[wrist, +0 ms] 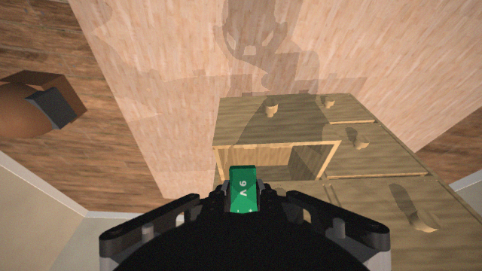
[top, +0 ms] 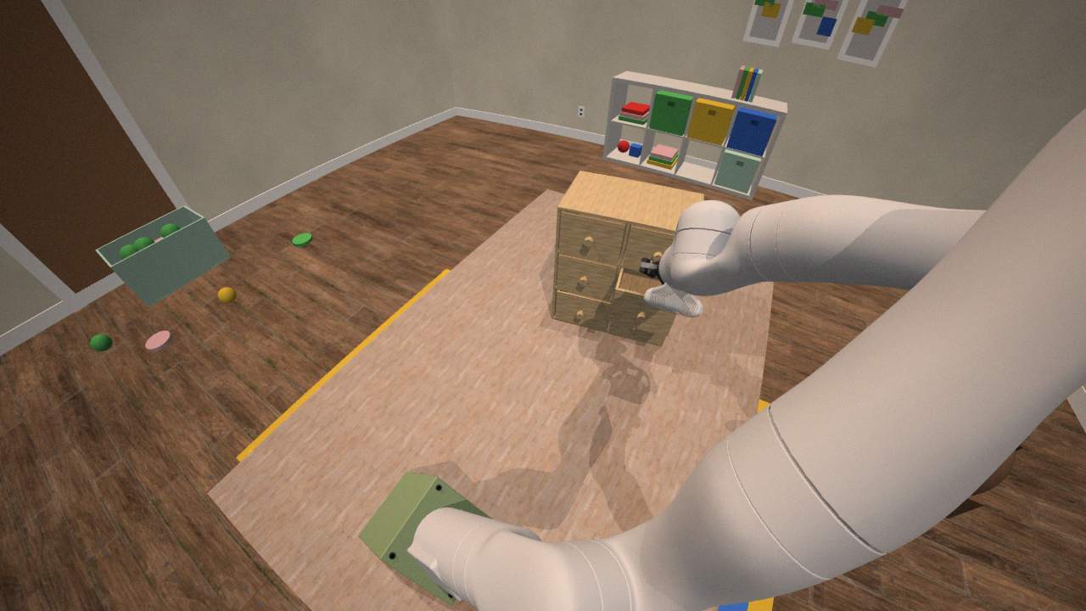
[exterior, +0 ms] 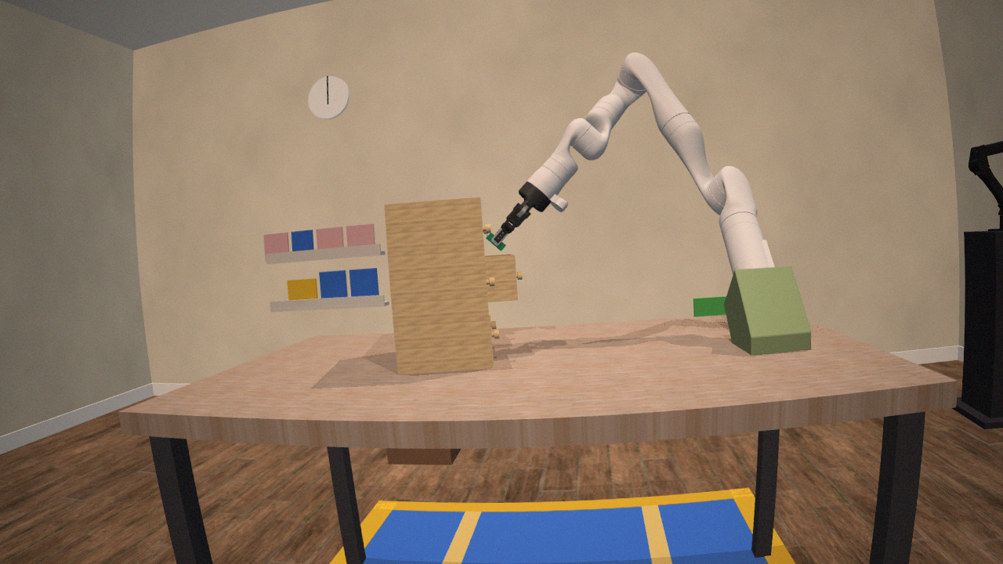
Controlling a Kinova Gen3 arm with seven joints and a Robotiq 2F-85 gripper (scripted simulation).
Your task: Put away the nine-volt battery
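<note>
My gripper (top: pixel 649 266) (exterior: pixel 498 238) (wrist: pixel 243 188) is shut on the green nine-volt battery (exterior: pixel 497 247) (wrist: pixel 242 178), marked "9 V". It points down at a slant, close to the front of the wooden chest (top: pixel 634 198) (exterior: pixel 438 287). The middle drawer (top: pixel 629 283) (exterior: pixel 501 278) (wrist: pixel 241 126) of the right column is pulled out partway and looks level. The battery is above this drawer, near the upper drawer's knob (exterior: pixel 487 228). The part of its inside that shows holds no visible battery; the rest is hidden by the held battery, the gripper and the chest.
The other drawers look pushed in, with their knobs (top: pixel 588 239) (wrist: pixel 361 143) sticking out. The chest stands upright on the table (top: pixel 470 379) (exterior: pixel 595 382). The green arm base (top: pixel 398 509) (exterior: pixel 768 309) is opposite the chest's front. The arm covers the chest's right side in the top view.
</note>
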